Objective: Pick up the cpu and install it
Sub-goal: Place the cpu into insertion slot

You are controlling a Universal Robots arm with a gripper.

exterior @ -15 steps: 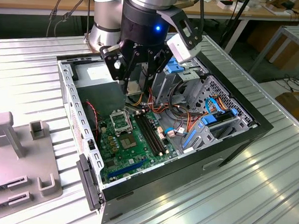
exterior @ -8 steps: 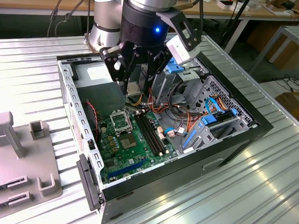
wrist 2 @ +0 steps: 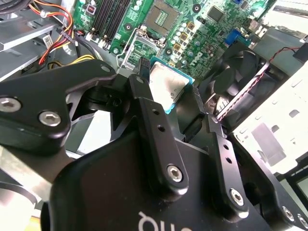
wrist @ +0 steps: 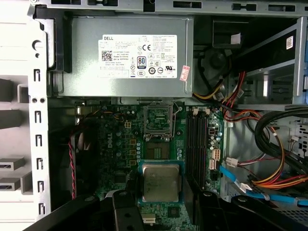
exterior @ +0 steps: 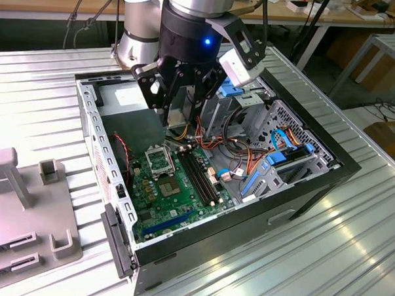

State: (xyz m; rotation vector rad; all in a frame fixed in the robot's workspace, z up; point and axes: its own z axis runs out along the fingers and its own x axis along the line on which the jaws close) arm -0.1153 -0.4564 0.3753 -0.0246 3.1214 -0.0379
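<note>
Over the green board, close by the socket, the cpu hangs pinched by its edges between two black fingers. Its metal top faces up, and it is clear of the board and not yet seated.

The biggest worry, to my eye, is that the pinch covers only thin edges. A slip or a slight tilt could drop the cpu skew onto the socket's fine contacts and bend them. Landing it turned the wrong way relative to the socket, or a little off centre, would do the same harm once pressure comes on.

Just beside the socket, toward the power box, the hollow metal frame appears flipped open, and a finger catching it is another likely snag. On the socket's other flank run the long black memory slots. Beyond them lie loose red, yellow and orange cables that the wide finger linkage could brush. Farther from the socket sits the grey power box.

As for the arm's pose, the wrist points nearly straight down into the open case, which lies on the ribbed bench.
</note>
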